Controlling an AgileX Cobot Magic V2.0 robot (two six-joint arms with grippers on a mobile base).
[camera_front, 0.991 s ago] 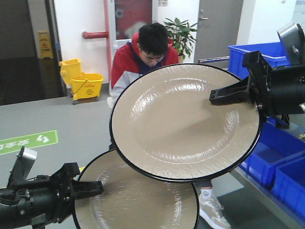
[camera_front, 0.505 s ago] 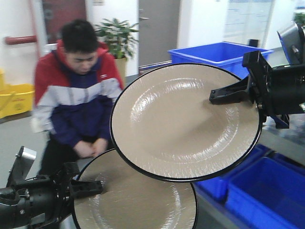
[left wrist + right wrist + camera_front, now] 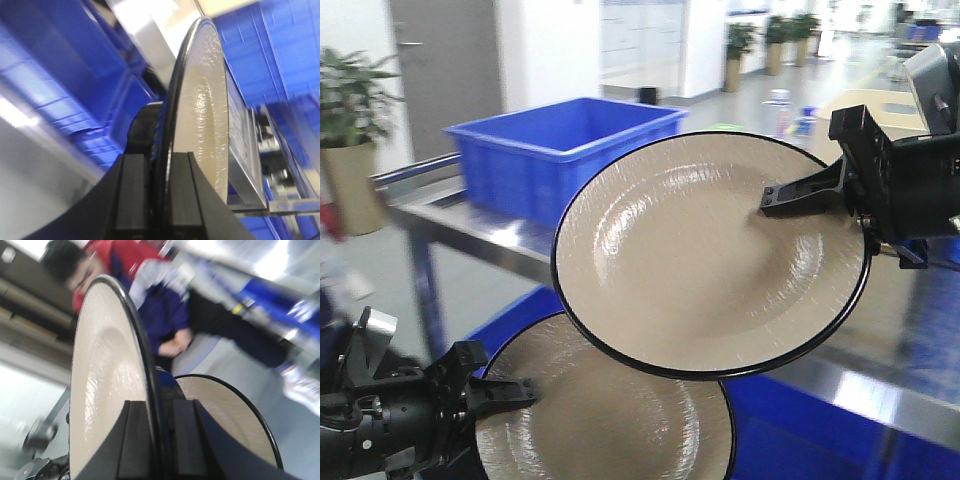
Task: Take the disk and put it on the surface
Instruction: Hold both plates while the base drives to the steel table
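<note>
Upper plate: the upper plate is beige with a black rim. It is held in the air, tilted so that its face turns toward the front camera.
Right gripper: the right gripper is clamped on the upper plate's right-hand rim. In the right wrist view its two black fingers sit one on each side of the rim, which is seen edge-on.
Lower plate: the lower plate has the same beige face and black rim. It sits lower and further left in the front view, also off any support, and its top edge is covered by the upper plate. Whether the two plates touch cannot be told.
Left gripper: the left gripper is closed on the lower plate's left rim. The left wrist view shows its fingers pinching the thin black edge between them.
Steel bench: a shiny steel bench runs behind the plates from the left, blurred.
Blue crate: a blue crate stands on the bench, behind and to the left of the upper plate.
Blue bins: more blue bins fill the left wrist view's background, too smeared for detail.
Potted plant: a potted plant stands at the far left beside a grey door.
Person: a person in a red, white and navy jacket shows past the upper plate in the right wrist view, blurred.
</note>
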